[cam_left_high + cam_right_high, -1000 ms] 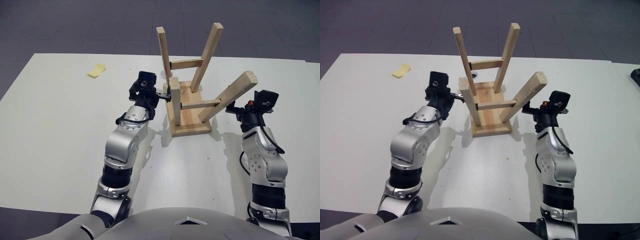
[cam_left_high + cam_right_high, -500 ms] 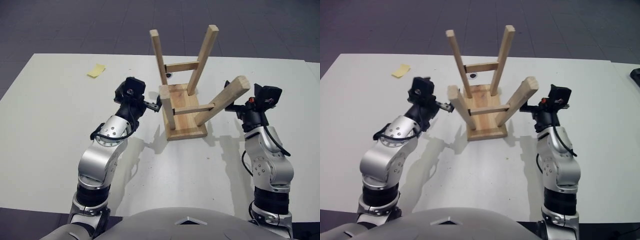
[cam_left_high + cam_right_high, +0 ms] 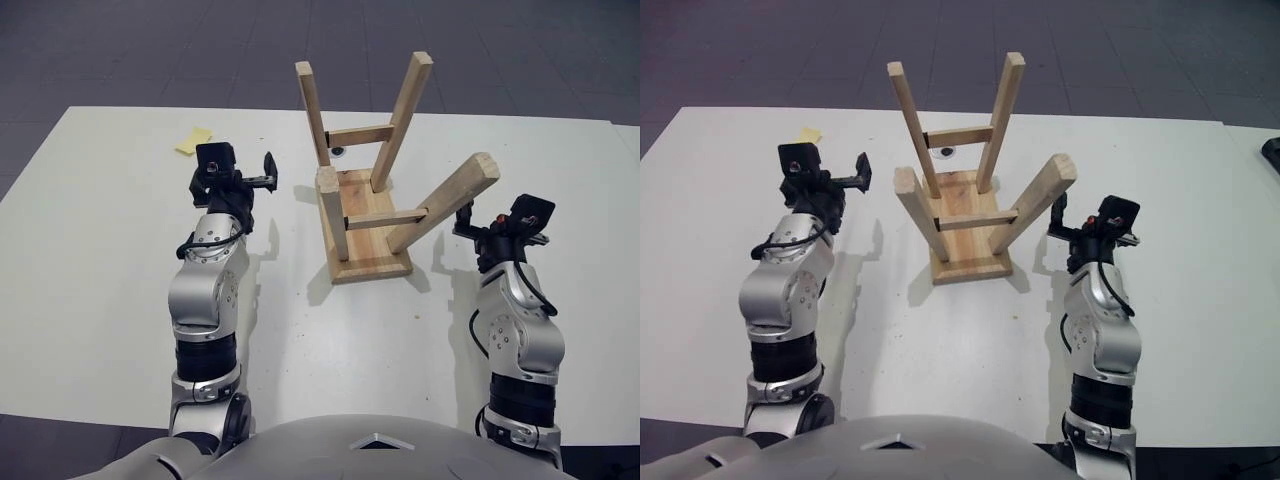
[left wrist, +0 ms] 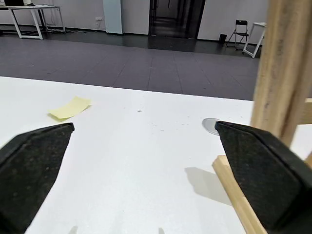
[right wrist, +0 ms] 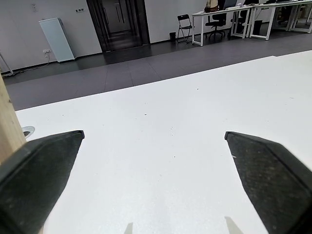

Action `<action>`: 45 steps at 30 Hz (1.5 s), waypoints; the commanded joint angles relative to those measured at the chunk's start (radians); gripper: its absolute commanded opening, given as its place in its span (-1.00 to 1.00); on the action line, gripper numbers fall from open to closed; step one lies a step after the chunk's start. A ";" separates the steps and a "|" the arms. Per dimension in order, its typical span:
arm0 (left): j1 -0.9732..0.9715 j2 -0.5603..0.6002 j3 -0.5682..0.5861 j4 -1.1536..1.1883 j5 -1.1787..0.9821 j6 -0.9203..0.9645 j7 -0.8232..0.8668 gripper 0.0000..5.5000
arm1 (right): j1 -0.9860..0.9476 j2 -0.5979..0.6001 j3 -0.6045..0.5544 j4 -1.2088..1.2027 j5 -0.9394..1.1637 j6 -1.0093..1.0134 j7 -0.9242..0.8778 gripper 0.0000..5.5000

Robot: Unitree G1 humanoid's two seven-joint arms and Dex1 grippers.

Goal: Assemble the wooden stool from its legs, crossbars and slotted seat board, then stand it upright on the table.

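Stool upside down mid surface, seat board flat down, four legs up, crossbars between. Pale bare wood. Likely stiff, hard, light, easy to tip. Grab two legs low, near seat. Left end effector spread apart, empty, off to stool's left. Right end effector spread apart, empty, just beside leaning right leg.

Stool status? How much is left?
Done: the stool looks assembled, four legs and both crossbars set in the seat board, but it sits upside down on the table. The near right leg leans outward, so its joint may be loose. In hand: nothing; left tool and right tool are open, clear of the wood. Left: flip it upright.
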 commanded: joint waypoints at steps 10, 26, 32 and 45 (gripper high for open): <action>0.023 -0.016 -0.041 -0.269 -0.077 -0.003 -0.055 0.96 | -0.108 0.006 -0.056 -0.096 0.066 0.056 0.004 0.96; -0.077 -0.042 0.122 -0.329 -0.277 0.076 -0.019 0.96 | -0.470 -0.086 -0.215 -0.304 0.412 0.182 0.007 0.96; -0.024 -0.034 0.081 -0.298 -0.231 0.017 -0.023 0.96 | -0.114 -0.064 0.046 -0.289 0.339 0.315 0.022 0.96; -0.051 -0.115 -0.005 -0.156 -0.147 -0.040 0.096 0.96 | -0.236 0.132 0.095 -0.158 0.298 0.020 0.042 0.96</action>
